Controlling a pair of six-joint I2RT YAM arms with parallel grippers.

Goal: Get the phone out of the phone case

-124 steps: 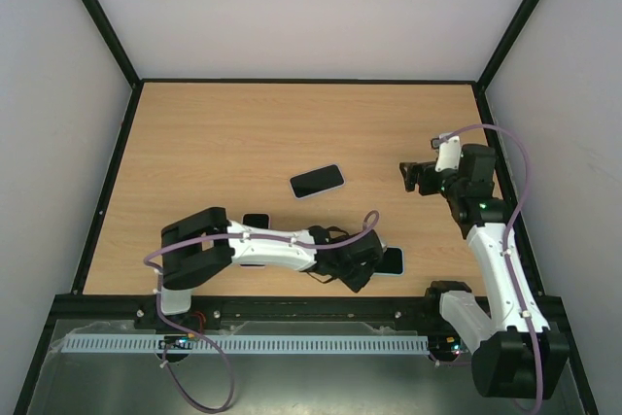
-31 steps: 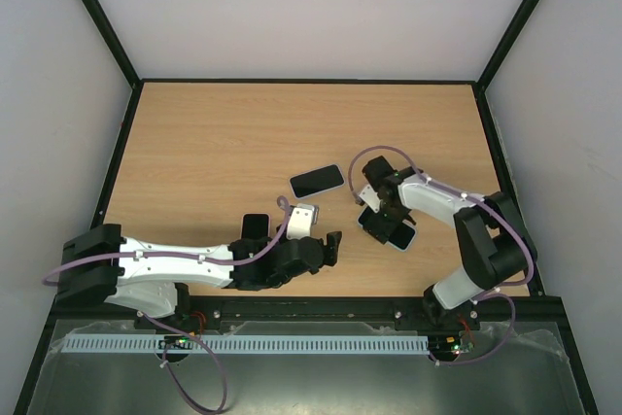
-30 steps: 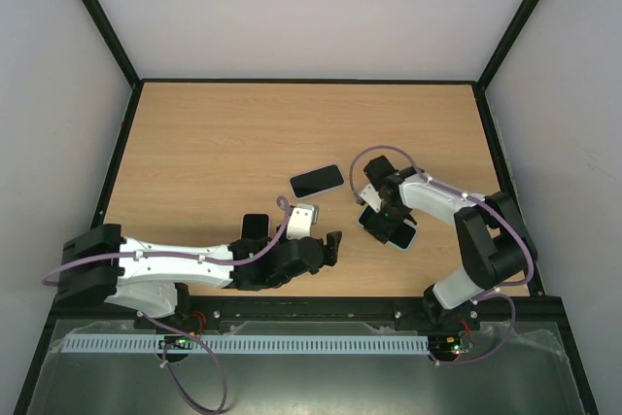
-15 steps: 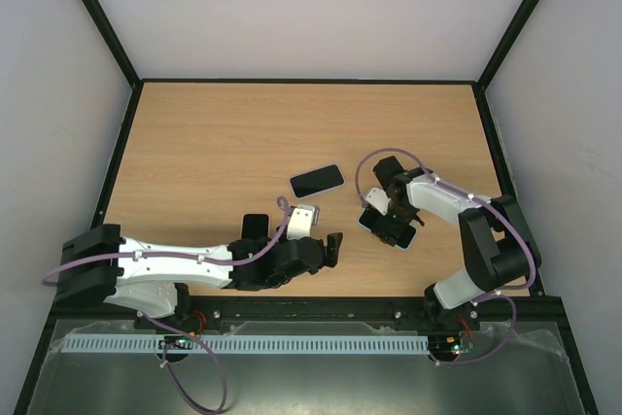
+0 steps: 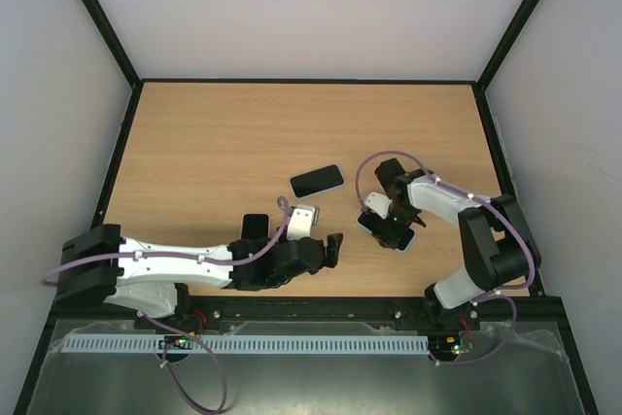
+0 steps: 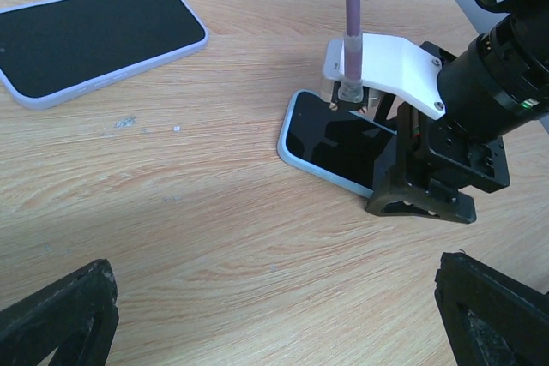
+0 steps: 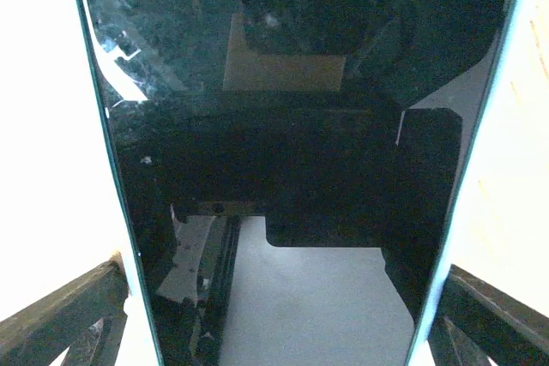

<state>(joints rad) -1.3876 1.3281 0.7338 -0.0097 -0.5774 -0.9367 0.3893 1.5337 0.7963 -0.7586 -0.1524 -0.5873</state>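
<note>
Phone in pale-blue case lies flat front-right on table, directly under R gripper; its long axis runs between the 2 spread fingers. L gripper, also spread & empty, hovers farther away

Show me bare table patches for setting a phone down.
Free: the far strip of table between the back wall and the lilac-cased phone; the left part, from its edge to the black phone. Crowded: near centre, where the left pincer, right pincer and blue-cased phone sit.
</note>
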